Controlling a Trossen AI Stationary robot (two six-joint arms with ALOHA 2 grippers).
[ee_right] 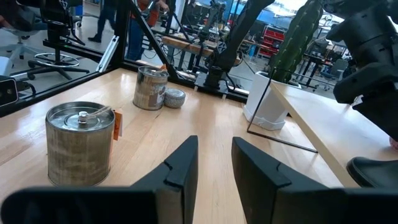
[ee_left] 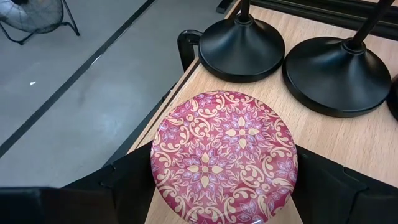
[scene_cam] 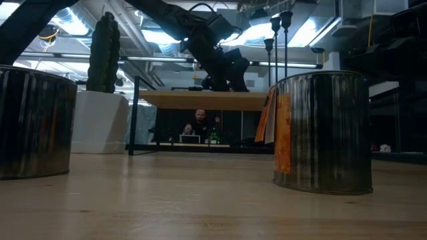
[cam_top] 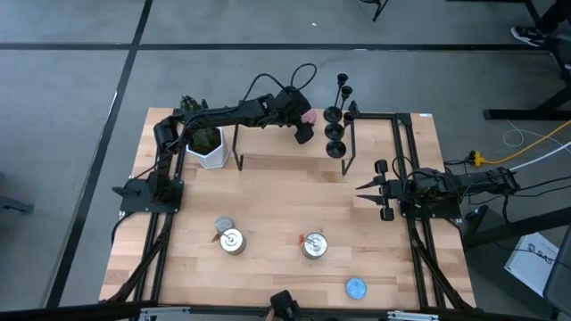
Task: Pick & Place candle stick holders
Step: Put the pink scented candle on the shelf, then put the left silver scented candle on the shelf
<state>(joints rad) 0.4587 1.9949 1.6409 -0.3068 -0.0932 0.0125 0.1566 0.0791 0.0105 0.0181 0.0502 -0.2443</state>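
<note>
Several matte-black candle stick holders (cam_top: 335, 132) stand on their round bases on the raised wooden shelf (cam_top: 268, 147) at the table's far side. Two of the bases (ee_left: 242, 46) (ee_left: 339, 74) show in the left wrist view, and the stems (scene_cam: 275, 47) in the low view. My left gripper (cam_top: 303, 125) is at the shelf's far edge, just left of the holders, shut on a round tin with a red patterned lid (ee_left: 224, 155). My right gripper (ee_right: 214, 168) is open and empty at the table's right side, also in the high view (cam_top: 364, 188). My left gripper pinches the red patterned tin between its two fingers (ee_left: 124, 183), one on each of the tin's opposite round sides (ee_left: 155, 162). The fingers come from the table's left, slanting down. The tin is tilted, lid toward the left wrist camera, over the shelf's far edge; whether it rests on the shelf I cannot tell.
Two silver tins (cam_top: 232, 241) (cam_top: 314, 245) stand on the table's near half, and a blue lid (cam_top: 356, 287) lies near the front edge. A white planter with a cactus (cam_top: 207, 147) stands at the shelf's left end. A person (scene_cam: 200, 123) sits in the room behind.
</note>
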